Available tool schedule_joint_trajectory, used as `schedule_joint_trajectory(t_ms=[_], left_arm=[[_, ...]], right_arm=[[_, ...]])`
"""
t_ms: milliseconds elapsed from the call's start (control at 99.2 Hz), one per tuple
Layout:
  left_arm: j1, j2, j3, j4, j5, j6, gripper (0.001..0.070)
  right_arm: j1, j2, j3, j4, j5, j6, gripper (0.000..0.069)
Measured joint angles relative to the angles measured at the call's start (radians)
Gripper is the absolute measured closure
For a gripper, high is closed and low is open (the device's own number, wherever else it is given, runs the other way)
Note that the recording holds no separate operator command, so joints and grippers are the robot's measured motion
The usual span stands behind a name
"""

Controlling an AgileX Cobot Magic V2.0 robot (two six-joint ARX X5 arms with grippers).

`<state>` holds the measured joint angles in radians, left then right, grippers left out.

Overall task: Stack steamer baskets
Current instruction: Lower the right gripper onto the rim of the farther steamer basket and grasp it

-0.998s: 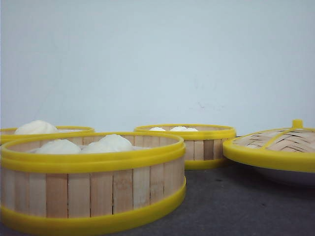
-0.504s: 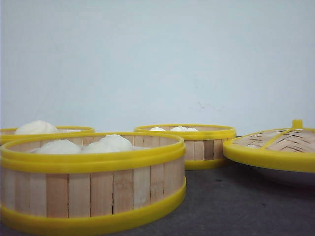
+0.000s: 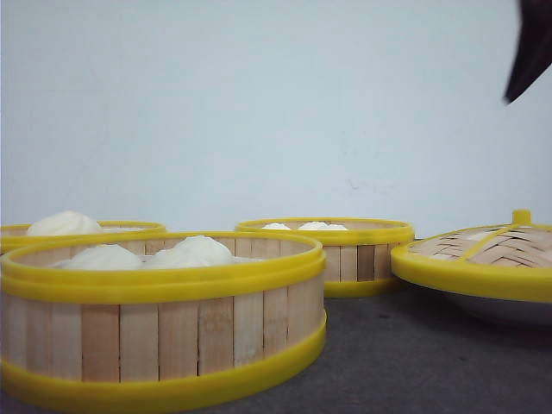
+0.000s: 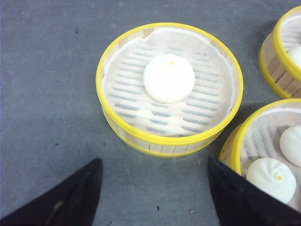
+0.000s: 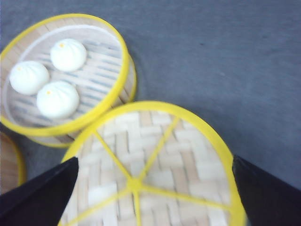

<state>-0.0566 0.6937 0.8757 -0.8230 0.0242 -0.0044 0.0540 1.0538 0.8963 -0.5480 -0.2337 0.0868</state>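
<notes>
Listing, big to small. Counter: dark grey, carries all items. Near steamer basket: front-left, largest in front view, holds buns. Left rear steamer basket: w/ paper liner & one bun, standing close to the near basket. Far steamer basket: centre rear, three buns inside, just beside lid. None stacked; all three sit separately on counter. Woven lid: yellow rim, knob, tilted on white plate, right side. Left pincer: spread wide, empty, above counter near one-bun basket. Right pincer: spread wide, empty, over lid; its dark tip shows top-right in front view.
</notes>
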Motion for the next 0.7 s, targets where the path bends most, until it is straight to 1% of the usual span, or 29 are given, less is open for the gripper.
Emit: schedule_joint_trajectory(t_ms=[151,454,635,696], left_arm=[[0.0,0.0,0.0,0.0,0.0,-0.007,0.0281],[0.0,0.0,0.0,0.0,0.0,-0.008,0.0281],[0.0,0.0,0.0,0.0,0.0,-0.008,0.0281],[0.0,0.0,0.0,0.0,0.0,-0.008,0.0281]], right_arm=[[0.035,0.202,0.095,0.014,0.0,0.007,0.004],[0.117,0.599,0.369,0.008,0.005,0.001,0.004],[0.168,0.785,0.531,-0.045,0.103,-0.036,0.0042],[0.181,0.833,0.579,-0.062,0.133,-0.047,0.0073]])
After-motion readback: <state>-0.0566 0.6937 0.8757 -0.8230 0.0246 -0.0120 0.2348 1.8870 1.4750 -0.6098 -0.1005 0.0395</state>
